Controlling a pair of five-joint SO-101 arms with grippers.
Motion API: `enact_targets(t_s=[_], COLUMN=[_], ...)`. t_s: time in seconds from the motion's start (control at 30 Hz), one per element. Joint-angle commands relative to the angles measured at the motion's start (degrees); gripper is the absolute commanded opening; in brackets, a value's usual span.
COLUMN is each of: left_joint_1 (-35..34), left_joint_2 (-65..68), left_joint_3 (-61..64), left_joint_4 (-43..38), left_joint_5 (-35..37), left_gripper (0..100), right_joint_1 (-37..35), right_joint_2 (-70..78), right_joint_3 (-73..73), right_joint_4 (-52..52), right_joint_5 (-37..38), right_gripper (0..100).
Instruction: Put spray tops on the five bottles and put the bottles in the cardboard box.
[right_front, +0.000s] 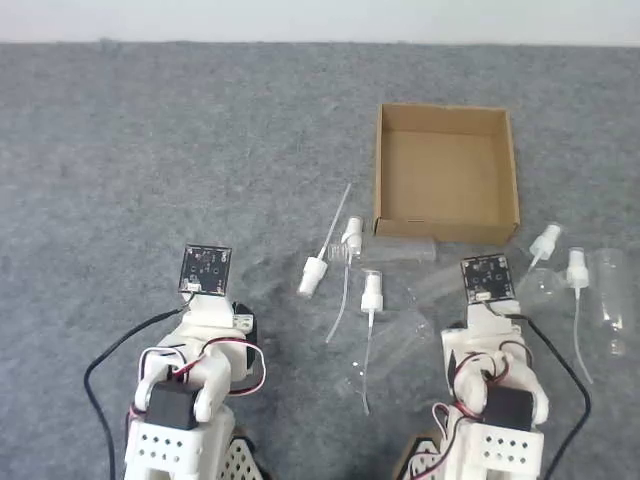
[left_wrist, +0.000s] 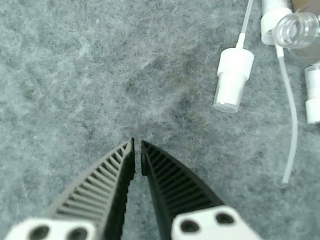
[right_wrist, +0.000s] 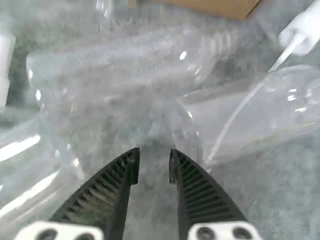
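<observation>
Down at the near side of the grey mat both arms sit side by side, and the bottles are all lying outside the box. Over bare mat the left gripper points down, jaws pinched to a hairline slit with nothing between them. Just ahead of it a white spray top lies on its side, dip tube trailing away, and beyond that is the open neck of a clear bottle. Across the way, the right gripper is parted a little, a narrow gap, empty too, its tips close to a heap of see-through bottles (they overlap, so hard to count). One long bottle lies across ahead; an angled bottle beside it shows a thin tube through its wall. From above, the cardboard box sits open-topped beyond the right arm, with five loose spray tops and the bottles scattered along its near wall.
</observation>
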Motion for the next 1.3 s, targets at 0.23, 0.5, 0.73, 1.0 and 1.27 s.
enact_targets(t_s=[0.23,0.5,0.73,1.0,1.27], left_joint_1=[0.2,0.2,0.2,0.2,0.2], left_joint_2=[-0.4,-0.4,-0.4,-0.4,-0.4], left_joint_3=[-0.4,-0.4,-0.4,-0.4,-0.4], left_joint_4=[0.2,0.2,0.2,0.2,0.2], left_joint_5=[0.6,0.6,0.6,0.6,0.6], left_gripper=[1,1,1,1,1], right_joint_1=[12.4,13.1,20.9,29.3,36.3], right_joint_2=[-1.1,0.0,18.1,53.1,83.6], right_joint_3=[-5.8,-20.8,-30.5,-52.5,-74.7], right_joint_4=[-11.2,-3.2,-7.0,-8.0,-2.6], right_joint_5=[2.5,7.7,14.1,28.0,35.3], right_gripper=[7.0,7.0,11.0,16.7,16.7])
